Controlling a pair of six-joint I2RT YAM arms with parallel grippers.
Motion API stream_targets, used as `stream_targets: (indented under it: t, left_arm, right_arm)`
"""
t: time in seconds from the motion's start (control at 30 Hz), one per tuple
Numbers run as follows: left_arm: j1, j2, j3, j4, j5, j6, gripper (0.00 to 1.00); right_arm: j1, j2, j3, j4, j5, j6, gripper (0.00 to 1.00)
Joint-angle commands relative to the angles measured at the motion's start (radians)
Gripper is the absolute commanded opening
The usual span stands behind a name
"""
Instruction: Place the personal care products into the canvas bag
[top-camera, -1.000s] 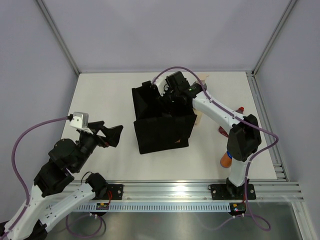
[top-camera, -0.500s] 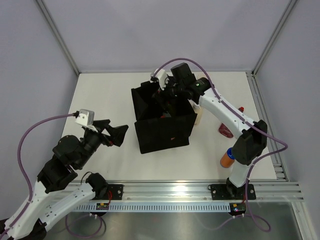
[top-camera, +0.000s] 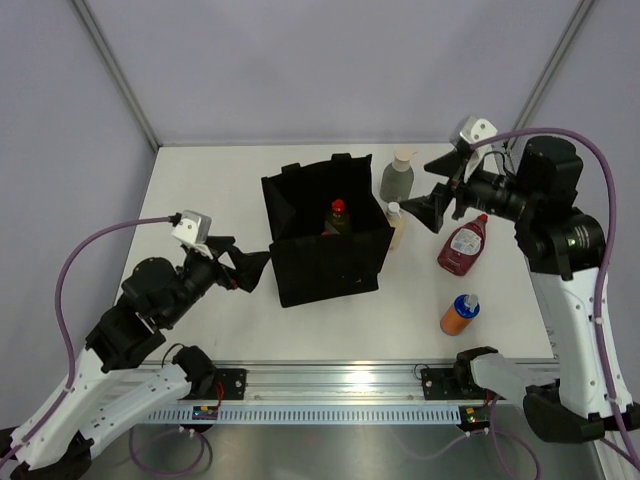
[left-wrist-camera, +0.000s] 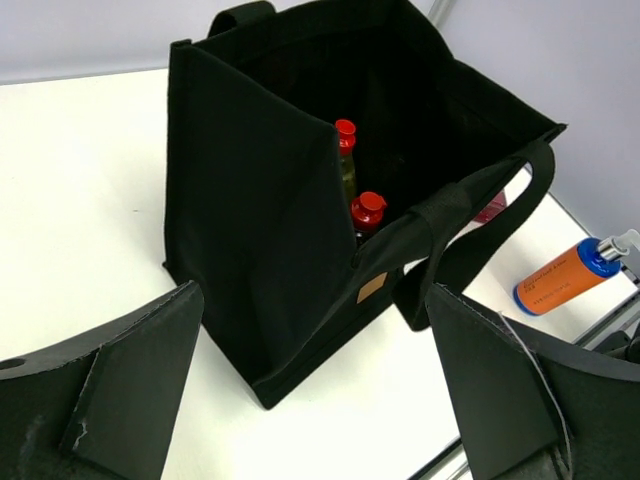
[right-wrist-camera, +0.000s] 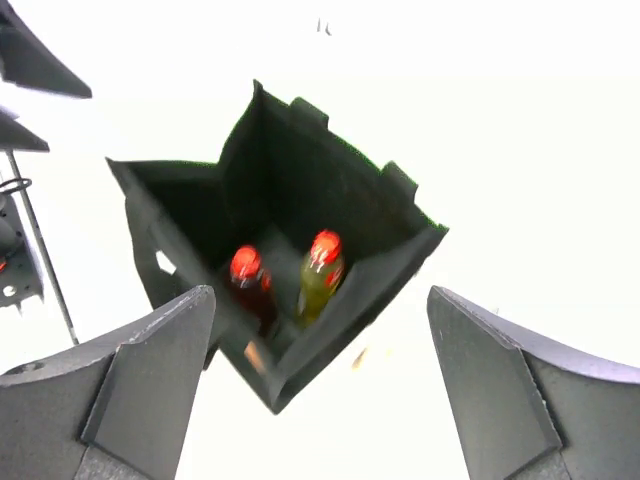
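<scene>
The right claw (top-camera: 437, 195) hangs spread and empty near the cream bottle (top-camera: 397, 228), and the left claw (top-camera: 243, 262) is equally wide beside the canvas bag (top-camera: 325, 265), which holds the yellow red-capped bottle (top-camera: 338, 215). Best take the flat dark red bottle (top-camera: 462, 245) across its narrow sides and release it low inside; its label is too small to read, and the bag's tan tag (left-wrist-camera: 372, 288) shows no writing

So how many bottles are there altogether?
6. In the black bag: yellow bottle, darker red-capped bottle. On the table right of it: grey-green pump bottle, cream bottle, dark red bottle, orange bottle. The bag may hide more.
</scene>
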Motion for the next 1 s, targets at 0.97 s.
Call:
stream_targets:
  t: [0.97]
  left_arm:
    - [0.002,0.018,0.068,0.005,0.056,0.063,0.99]
  right_arm:
    - [-0.191,-0.229,-0.423,-0.408,0.328,-0.077,0.97]
